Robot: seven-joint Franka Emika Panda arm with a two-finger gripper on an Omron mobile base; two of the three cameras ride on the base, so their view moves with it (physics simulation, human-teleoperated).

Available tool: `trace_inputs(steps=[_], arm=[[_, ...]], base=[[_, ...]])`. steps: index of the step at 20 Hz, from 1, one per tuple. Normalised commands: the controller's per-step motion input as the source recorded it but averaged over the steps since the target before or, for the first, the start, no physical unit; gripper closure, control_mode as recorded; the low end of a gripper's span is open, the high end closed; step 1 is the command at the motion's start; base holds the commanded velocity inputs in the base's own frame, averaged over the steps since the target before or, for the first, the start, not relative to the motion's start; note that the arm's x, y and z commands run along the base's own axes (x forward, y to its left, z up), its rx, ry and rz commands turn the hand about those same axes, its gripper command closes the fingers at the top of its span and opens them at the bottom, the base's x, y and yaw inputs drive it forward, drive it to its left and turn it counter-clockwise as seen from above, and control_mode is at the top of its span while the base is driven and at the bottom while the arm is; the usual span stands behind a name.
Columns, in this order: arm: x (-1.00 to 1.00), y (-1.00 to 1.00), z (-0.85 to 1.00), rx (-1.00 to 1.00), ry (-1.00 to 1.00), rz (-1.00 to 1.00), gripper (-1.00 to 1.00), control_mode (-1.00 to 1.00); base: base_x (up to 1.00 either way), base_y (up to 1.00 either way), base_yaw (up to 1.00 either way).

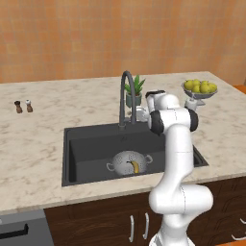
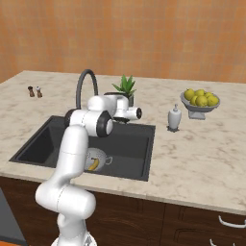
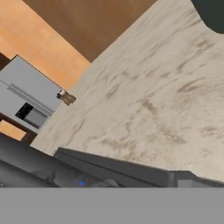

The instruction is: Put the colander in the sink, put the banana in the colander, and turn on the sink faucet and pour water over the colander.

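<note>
Your claw (image 2: 138,114) stands wide with nothing in it, raised over the back edge of the sink (image 1: 86,144), just beside the base of the sink faucet (image 1: 126,96). The faucet's arched spout rises right next to the claw, on the side toward the shakers. Below the claw and nearer your base, the colander (image 1: 126,161) sits on the sink floor with the banana (image 1: 136,167) lying inside it, leaning against the wall. In the right base view you see the colander (image 2: 96,158) partly hidden by the arm, the banana (image 2: 93,165) showing yellow at its rim. Behind the claw a small potted plant (image 2: 125,89) stands on the marble worktop (image 1: 38,144). Farther along the worktop are a white soap dispenser (image 2: 174,118) and a footed bowl of yellow-green fruit (image 2: 200,101). Two small shakers (image 1: 23,106) stand close together on the opposite side.
</note>
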Motion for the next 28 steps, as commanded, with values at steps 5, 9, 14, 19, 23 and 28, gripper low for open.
trace_inputs(steps=[5,9,14,19,23,28], arm=[[0.27,0.04,-0.23,0.00,0.01,-0.03,-1.00,-1.00],[0.30,0.05,-0.21,0.00,0.02,-0.04,1.00,-1.00],[0.18,0.02,-0.18,0.00,0.02,-0.06,1.00,-1.00],[0.01,-0.32,-0.06,0.00,0.00,-0.09,1.00,-1.00],[0.00,-0.53,-0.13,0.00,0.00,-0.11,1.00,-1.00],[0.00,-0.71,-0.23,0.00,0.00,-0.14,1.00,-1.00]], base=[[0.00,0.00,0.00],[0.00,0.00,0.00],[0.00,0.00,0.00],[0.00,0.00,0.00],[0.00,0.00,0.00],[0.00,0.00,0.00]])
